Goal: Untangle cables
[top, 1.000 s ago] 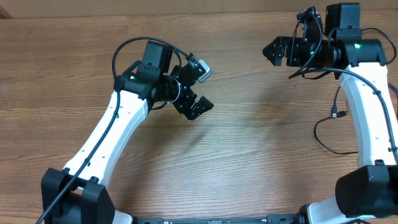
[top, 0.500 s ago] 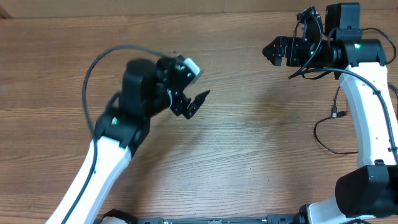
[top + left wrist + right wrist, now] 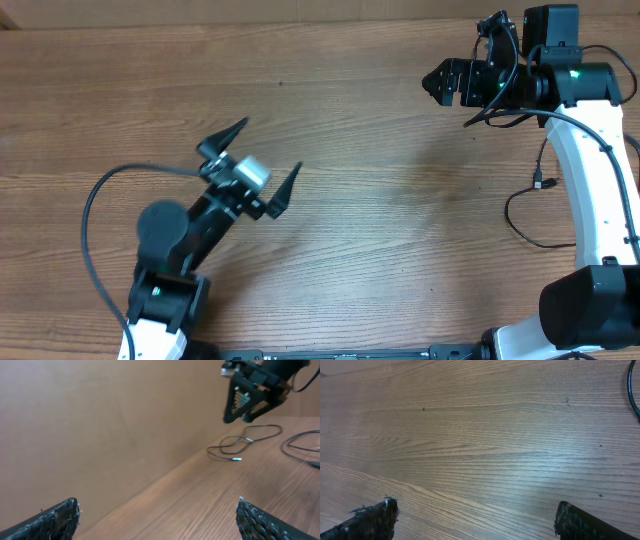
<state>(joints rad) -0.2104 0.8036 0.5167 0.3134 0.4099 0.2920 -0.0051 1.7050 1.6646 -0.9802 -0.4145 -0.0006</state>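
Thin black cables lie loose on the wooden table at the right. One cable (image 3: 512,222) loops beside the right arm, with a small plug (image 3: 538,183) at its end. In the left wrist view, a looped cable (image 3: 246,440) with a silver tip (image 3: 236,459) lies far off below the right gripper (image 3: 252,391), and another cord (image 3: 299,451) runs at the right edge. My left gripper (image 3: 270,145) (image 3: 157,512) is open over bare wood at mid-left, far from the cables. My right gripper (image 3: 432,82) (image 3: 475,512) is open at the back right and holds nothing. An arc of cable (image 3: 633,390) shows at the top right of the right wrist view.
The right arm's white link (image 3: 590,170) stands next to the loose cable loop. The left arm (image 3: 170,250) is drawn back toward the front left, with its own thick wire (image 3: 95,220) arching to the left. A plain brown wall (image 3: 100,420) rises beyond the table edge.
The left arm has pulled back toward the front left and its gripper has turned, still open and empty. The right arm and the cables have not moved.
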